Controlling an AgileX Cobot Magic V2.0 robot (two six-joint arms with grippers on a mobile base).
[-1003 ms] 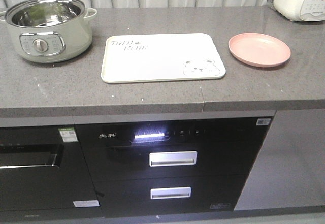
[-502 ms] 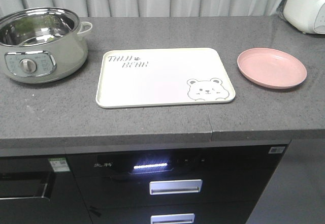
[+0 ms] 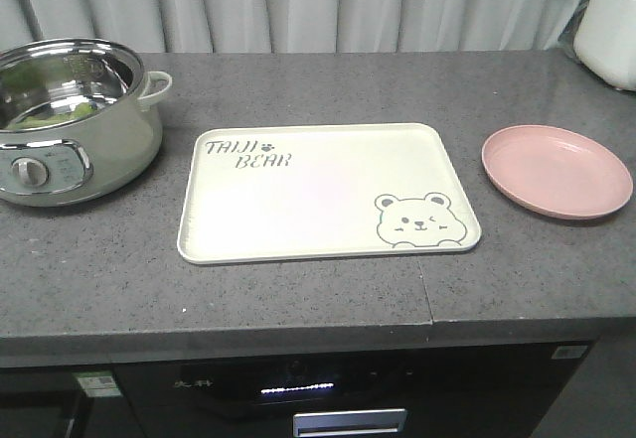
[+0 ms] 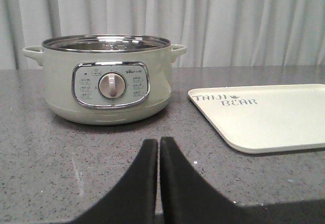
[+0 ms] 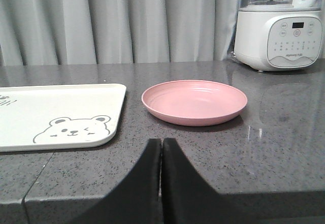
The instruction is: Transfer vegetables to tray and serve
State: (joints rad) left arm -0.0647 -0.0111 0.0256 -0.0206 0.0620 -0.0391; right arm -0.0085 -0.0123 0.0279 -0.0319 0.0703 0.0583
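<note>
grey table (image 3: 318, 294), pale curtains (image 3: 348, 1) behind; one tray (image 3: 318, 200), one pot (image 3: 75, 135), one pink plate (image 3: 556, 172); left pincer (image 4: 158, 150), right pincer (image 5: 161, 150) closed, empty.

Left gripper (image 4: 158, 142): two matte black fingers, smooth surface, broad at base, curving inward, tapering to narrow tips; thin pale seam between them. Right gripper (image 5: 161, 144): same matte black pair, same flared outline, tips rounded, bases spreading wide to frame's lower edge.
</note>
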